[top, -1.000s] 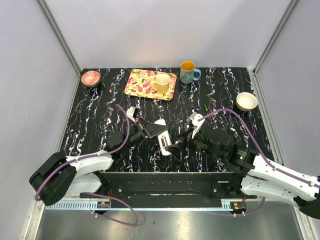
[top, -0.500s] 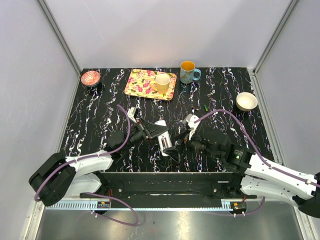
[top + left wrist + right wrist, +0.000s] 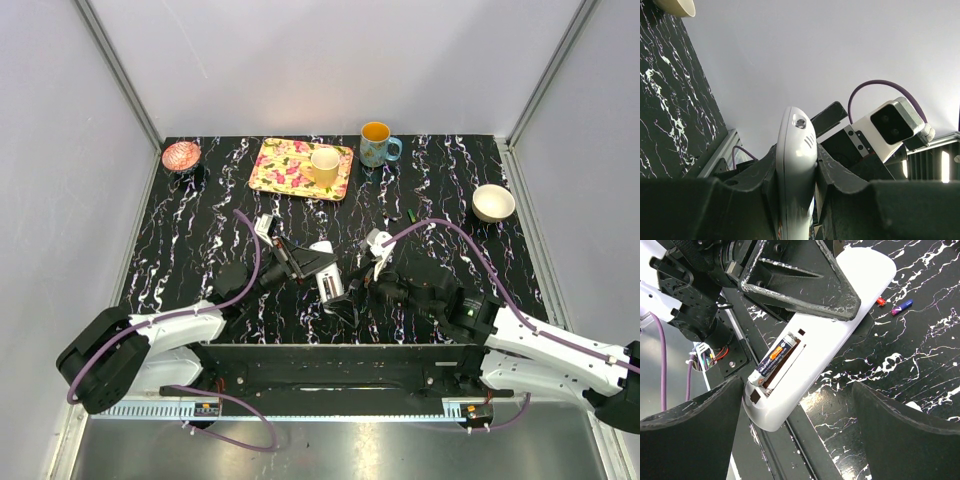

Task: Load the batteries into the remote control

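My left gripper (image 3: pixel 796 167) is shut on the remote control (image 3: pixel 795 150), a slim white bar held edge-up between its fingers. From above, the remote control (image 3: pixel 327 276) sits mid-table, the left gripper (image 3: pixel 308 266) on its left and the right gripper (image 3: pixel 347 299) at its near end. In the right wrist view the remote control (image 3: pixel 840 325) faces up with its recess exposed, and one blue-and-orange battery (image 3: pixel 774 360) lies slanted in it. My right gripper (image 3: pixel 797 392) is open, its fingers straddling the remote's near end without touching. Two loose batteries, one red (image 3: pixel 881 301) and one blue-purple (image 3: pixel 902 306), lie on the table beyond.
At the back stand a floral tray (image 3: pixel 285 168) carrying a yellow cup (image 3: pixel 324 165), a blue mug (image 3: pixel 377 143), a pink bowl (image 3: pixel 181 155) at the left and a white bowl (image 3: pixel 493 202) at the right. The black base rail (image 3: pixel 320 360) runs just in front of the remote's near end.
My right arm has slid left toward the remote's near end, gripper still open. The left gripper and the remote have stayed put.
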`<state>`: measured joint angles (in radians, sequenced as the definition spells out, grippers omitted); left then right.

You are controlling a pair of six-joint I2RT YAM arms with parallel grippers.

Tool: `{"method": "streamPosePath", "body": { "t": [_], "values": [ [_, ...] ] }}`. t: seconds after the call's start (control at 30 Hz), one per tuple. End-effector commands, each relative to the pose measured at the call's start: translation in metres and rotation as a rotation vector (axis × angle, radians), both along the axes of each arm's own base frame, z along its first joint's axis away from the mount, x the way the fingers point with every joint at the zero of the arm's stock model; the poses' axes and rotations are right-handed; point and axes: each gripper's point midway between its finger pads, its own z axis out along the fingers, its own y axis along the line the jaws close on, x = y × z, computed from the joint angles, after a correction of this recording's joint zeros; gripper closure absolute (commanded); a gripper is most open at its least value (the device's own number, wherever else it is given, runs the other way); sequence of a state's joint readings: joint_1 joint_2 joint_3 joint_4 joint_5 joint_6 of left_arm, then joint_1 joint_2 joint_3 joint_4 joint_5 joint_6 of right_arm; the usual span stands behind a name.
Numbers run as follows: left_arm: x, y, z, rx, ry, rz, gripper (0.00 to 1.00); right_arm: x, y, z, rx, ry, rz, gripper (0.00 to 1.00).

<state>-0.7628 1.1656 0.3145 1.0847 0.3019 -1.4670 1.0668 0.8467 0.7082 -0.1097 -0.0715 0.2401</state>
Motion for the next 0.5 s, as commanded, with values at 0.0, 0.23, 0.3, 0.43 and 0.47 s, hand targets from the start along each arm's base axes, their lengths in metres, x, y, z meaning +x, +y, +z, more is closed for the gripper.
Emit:
{"method": "streamPosePath", "body": {
  "t": [0.0, 0.23, 0.3, 0.43, 0.47],
  "values": [
    [-0.0062, 0.0026, 0.0248, -0.065, -0.055, -0.005, 1.0, 0.0035, 0.0006, 0.0234, 0.043, -0.048, -0.006, 0.08],
    [-0.0082, 0.0023, 0.0222, -0.064, -0.054, -0.01, 1.0, 0.0046, -0.0051, 0.0253, 0.047, -0.055, -0.027, 0.08],
    [-0.0093, 0.0023, 0.0247, -0.071, -0.06, -0.011, 1.0, 0.0053, -0.0053, 0.0226, 0.042, -0.052, -0.032, 0.08],
    [-0.0119, 0.0016, 0.0277, -0.079, -0.069, -0.019, 1.0, 0.0065, -0.0047, 0.0179, 0.028, -0.042, -0.037, 0.08],
    [-0.0129, 0.0019, 0.029, -0.085, -0.074, -0.021, 1.0, 0.0073, -0.0049, 0.0162, 0.022, -0.041, -0.04, 0.09]
  ]
}}
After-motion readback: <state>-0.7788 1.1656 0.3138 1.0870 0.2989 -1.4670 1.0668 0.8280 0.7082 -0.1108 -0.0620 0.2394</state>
